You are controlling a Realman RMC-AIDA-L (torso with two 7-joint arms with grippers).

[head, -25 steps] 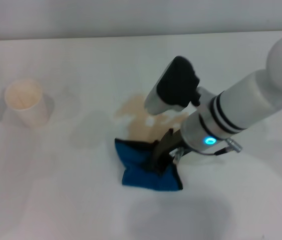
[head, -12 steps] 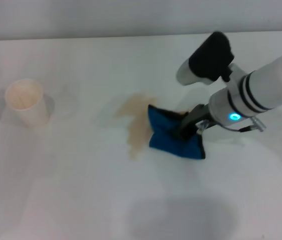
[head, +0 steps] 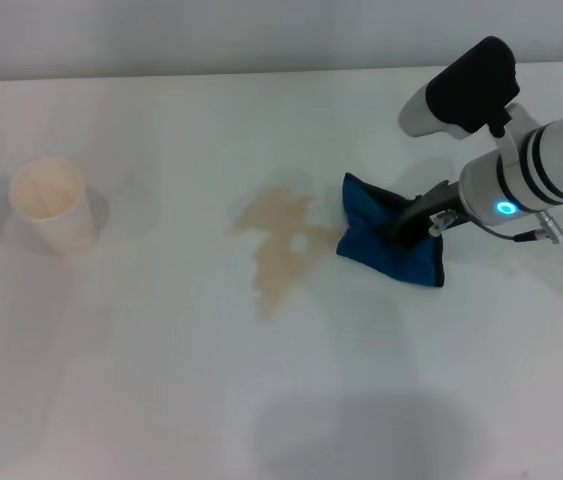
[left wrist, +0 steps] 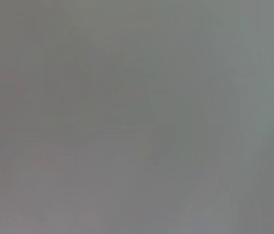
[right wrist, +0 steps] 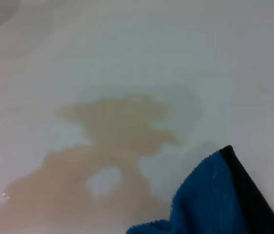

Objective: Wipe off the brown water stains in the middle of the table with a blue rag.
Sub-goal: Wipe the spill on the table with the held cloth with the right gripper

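R gripper [head: 413, 222], fingers clenched on blue rag [head: 389, 242], has dragged it right, off the brown water stains [head: 277, 240]; most stain remains on bench [head: 161, 380]. L arm unseen.

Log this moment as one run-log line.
right gripper: shut on blue rag, at stains' right edge | brown water stains: unwiped on table | left arm: unseen

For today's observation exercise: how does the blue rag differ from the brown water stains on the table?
The blue rag is bright blue bunched cloth with black edging; the brown water stains are a flat, pale tan puddle with jagged lobes. The right gripper holds the rag; nothing touches most of the stains. Both lie on the white table, meeting at the rag's edge.
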